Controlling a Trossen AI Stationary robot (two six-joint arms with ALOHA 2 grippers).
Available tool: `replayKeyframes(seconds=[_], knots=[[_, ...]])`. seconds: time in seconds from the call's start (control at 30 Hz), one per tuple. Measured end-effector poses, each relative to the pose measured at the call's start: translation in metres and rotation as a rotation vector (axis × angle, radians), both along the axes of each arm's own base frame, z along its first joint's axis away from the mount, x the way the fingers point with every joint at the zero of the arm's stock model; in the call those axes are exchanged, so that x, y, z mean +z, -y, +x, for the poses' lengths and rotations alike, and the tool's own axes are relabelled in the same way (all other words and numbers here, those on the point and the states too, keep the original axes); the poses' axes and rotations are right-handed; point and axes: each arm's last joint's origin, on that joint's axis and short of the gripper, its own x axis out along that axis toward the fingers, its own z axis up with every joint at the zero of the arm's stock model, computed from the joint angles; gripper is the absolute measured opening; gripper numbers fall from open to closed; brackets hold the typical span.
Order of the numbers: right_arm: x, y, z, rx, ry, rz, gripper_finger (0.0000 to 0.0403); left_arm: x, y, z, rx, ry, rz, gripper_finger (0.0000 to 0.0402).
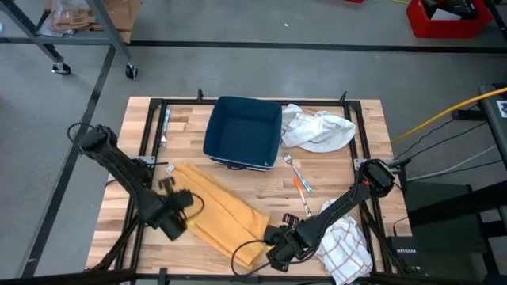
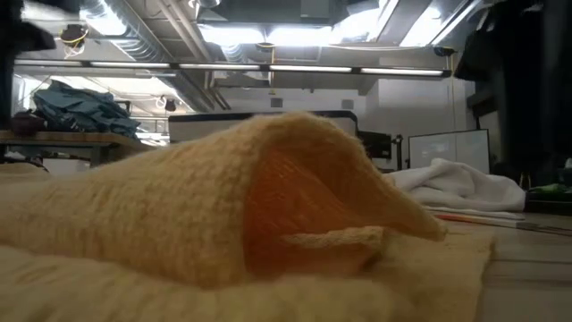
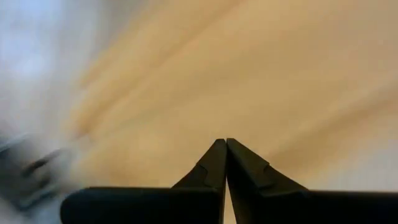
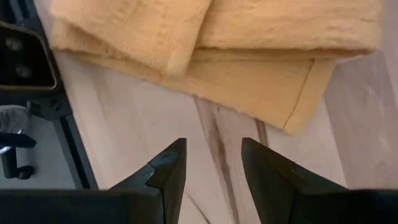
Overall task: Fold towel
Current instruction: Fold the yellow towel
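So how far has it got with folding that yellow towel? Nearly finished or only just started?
Partway, I'd say. The yellow terry towel already lies doubled into a long strip on the wooden table, with layers overlapping at its near end. Right now the left hand sits shut at the strip's left end, while the right hand is open and empty above the table beside the other end. A final fold and squaring up seem left.

Two dark, black-cabled jointed arms
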Motion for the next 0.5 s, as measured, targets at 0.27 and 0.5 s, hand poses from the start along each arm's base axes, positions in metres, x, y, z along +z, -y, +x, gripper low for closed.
replayKeyframes(seconds=[0.27, 0.5], knots=[[0.0, 0.017, 0.013, -0.035, 0.04, -0.066, 0.0156, 0.013, 0.03, 0.008, -0.151, 0.222, -0.233, 0.0001], [-0.014, 0.037, 0.026, -0.061, 0.022, -0.13, 0.0156, -0.011, 0.046, 0.003, -0.089, 0.16, -0.198, 0.0001]])
